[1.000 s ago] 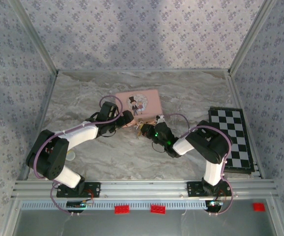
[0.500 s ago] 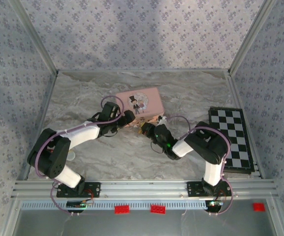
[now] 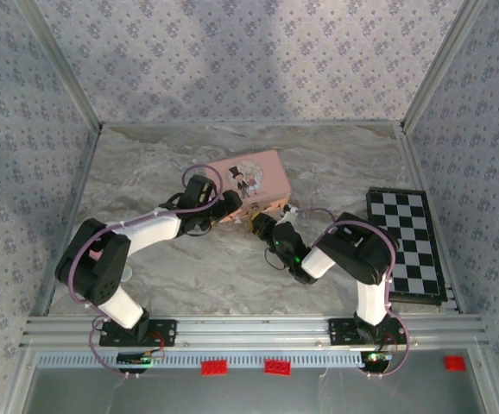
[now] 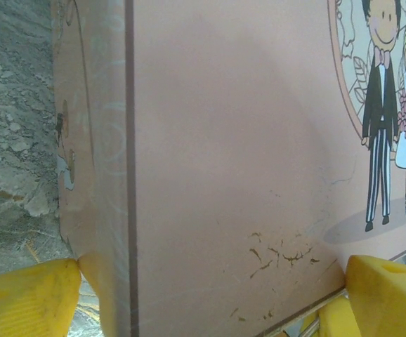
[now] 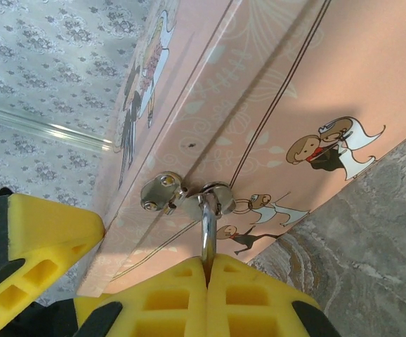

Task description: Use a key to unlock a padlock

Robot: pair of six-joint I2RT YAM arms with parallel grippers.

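The padlock (image 5: 207, 225) hangs by its silvery shackle from the hasp (image 5: 164, 193) on the front of the pink cartoon-couple tin (image 5: 273, 91), near the middle of the marble table (image 3: 344, 164). Its body is hidden inside the right gripper (image 5: 206, 270), clamped tight on the loop. The left gripper (image 4: 203, 298) straddles the tin's near-left end, fingertips pressed to both sides. A chessboard (image 3: 405, 246) lies along the right edge.

pink tin (image 3: 248, 177) blocking centre, table (image 3: 137, 164) open left

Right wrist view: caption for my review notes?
Right gripper shut on the padlock's shackle, hooked through the hasp of the pink tin.
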